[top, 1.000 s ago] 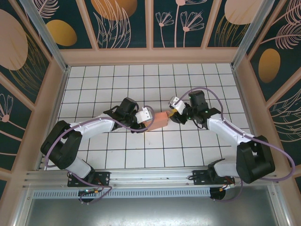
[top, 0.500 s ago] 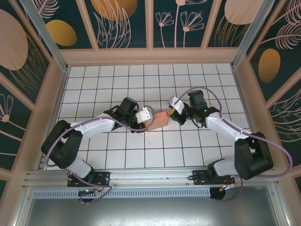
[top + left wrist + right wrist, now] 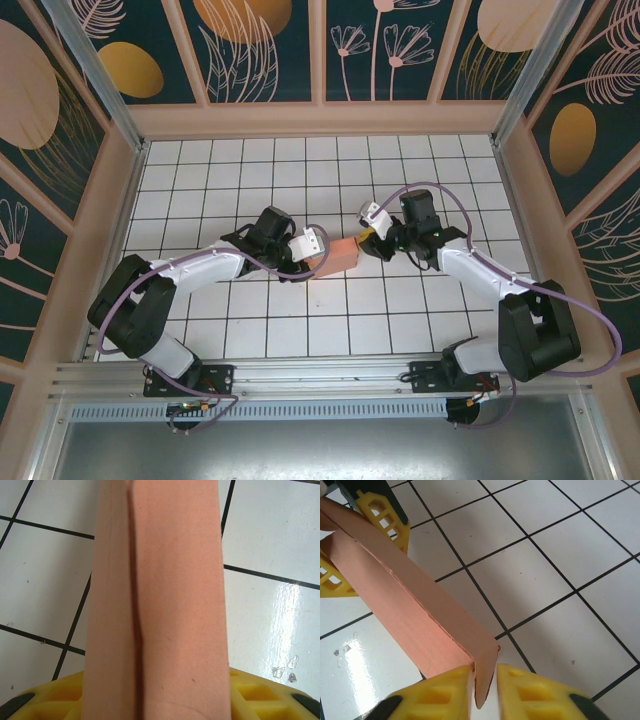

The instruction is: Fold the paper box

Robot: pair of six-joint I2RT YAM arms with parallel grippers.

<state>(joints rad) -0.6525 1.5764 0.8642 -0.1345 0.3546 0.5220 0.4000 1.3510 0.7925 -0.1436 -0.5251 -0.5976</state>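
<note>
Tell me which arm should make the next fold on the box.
Right, probably. The right pincer pinches the free corner of the box, so it can bend that end. The left pincer clamps the wider body and serves better as the anchor.

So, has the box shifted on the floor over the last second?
No. In the top view the box lies over the same black tile lines of the floor as before, with no drift either way.
</note>
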